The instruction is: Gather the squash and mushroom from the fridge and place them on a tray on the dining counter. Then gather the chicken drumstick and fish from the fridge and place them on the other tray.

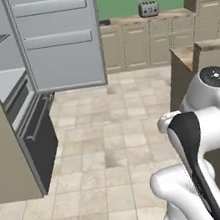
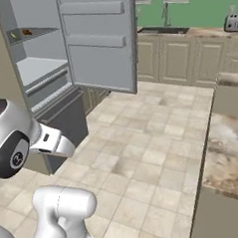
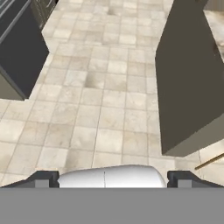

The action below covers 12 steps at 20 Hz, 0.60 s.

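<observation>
Grey fridge [image 2: 62, 49] open, small food items on upper shelf; end effector [image 3: 112, 179] wide open, empty.

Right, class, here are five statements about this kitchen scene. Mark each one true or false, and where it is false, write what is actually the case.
1. The fridge door stands open. True.
2. The pincer is closed on a fish. False: its fingertips stand wide apart with nothing between them, above bare floor tiles.
3. A toaster sits on the wall counter below the green wall. True.
4. The fridge's lower drawer is pushed fully shut. False: it is pulled out over the floor.
5. The dining counter has a plain white top. False: its top is beige-brown marbled stone.
</observation>
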Motion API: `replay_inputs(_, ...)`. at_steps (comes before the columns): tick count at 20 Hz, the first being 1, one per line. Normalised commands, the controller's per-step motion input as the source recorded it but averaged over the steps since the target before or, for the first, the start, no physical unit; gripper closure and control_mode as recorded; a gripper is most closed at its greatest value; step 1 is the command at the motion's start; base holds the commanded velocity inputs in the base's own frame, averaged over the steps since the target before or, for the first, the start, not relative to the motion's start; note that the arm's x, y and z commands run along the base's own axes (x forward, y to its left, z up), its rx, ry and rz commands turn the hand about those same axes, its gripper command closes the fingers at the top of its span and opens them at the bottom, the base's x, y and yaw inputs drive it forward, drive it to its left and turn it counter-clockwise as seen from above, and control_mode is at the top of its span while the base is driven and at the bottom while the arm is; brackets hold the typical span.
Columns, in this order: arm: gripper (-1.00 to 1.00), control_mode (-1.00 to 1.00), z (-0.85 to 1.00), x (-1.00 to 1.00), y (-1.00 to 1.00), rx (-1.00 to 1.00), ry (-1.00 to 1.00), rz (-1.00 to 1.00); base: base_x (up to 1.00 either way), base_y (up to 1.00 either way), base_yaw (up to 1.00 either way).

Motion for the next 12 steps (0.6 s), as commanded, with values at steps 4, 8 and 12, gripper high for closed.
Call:
replay_inputs(4,-1.0,1.0,0.0,0.0,0.0,0.0,0.0,0.0,0.8,0.13,0.37)
replay_inputs(8,-1.0,1.0,0.0,0.0,0.0,0.0,0.0,0.0,0.82,0.0,0.41)
replay_inputs(12,-1.0,1.0,0.0,0.0,0.0,0.0,0.0,0.0,0.78,0.0,0.43)
